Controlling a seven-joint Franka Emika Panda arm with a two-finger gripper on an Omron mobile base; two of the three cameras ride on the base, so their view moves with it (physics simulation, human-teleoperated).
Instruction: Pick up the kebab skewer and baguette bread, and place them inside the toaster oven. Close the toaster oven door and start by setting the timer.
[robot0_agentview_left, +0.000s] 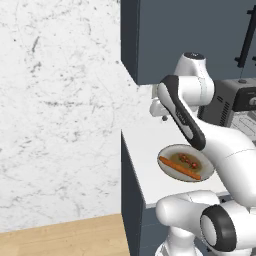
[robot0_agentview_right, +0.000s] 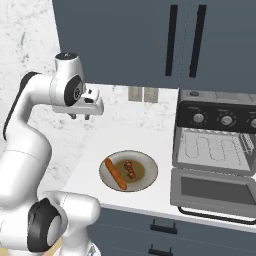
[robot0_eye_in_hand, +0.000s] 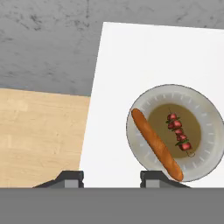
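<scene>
Kebab skewer (robot0_eye_in_hand: 178, 134), a short thin stick threaded with red and dark greenish chunks, lies in the brown centre of a round grey dinner plate (robot0_eye_in_hand: 205, 109), well below the two-finger gripper (robot0_eye_in_hand: 111, 177), which hangs in the air above the white countertop (robot0_eye_in_hand: 127, 65). The gripper's dark finger tips stand apart with nothing between them, so it is spread wide and empty. From the hand camera the plate sits off to one side of the fingers rather than straight under them.

Just beside the skewer, on the same plate, lies the long, slim orange-brown baguette bread (robot0_eye_in_hand: 156, 144); its far end seems to reach out over the plate's rim, though the angle makes that hard to judge.

To the right of the plate on the countertop stands the boxy dark grey-black toaster oven (robot0_agentview_right: 216, 137), with its wire rack showing inside. The grey-framed toaster oven door (robot0_agentview_right: 212, 189) with its dark window is folded down and open, near the plate but apart from it.

Above the plate hangs a dark blue wall cupboard (robot0_agentview_right: 120, 45).
</scene>
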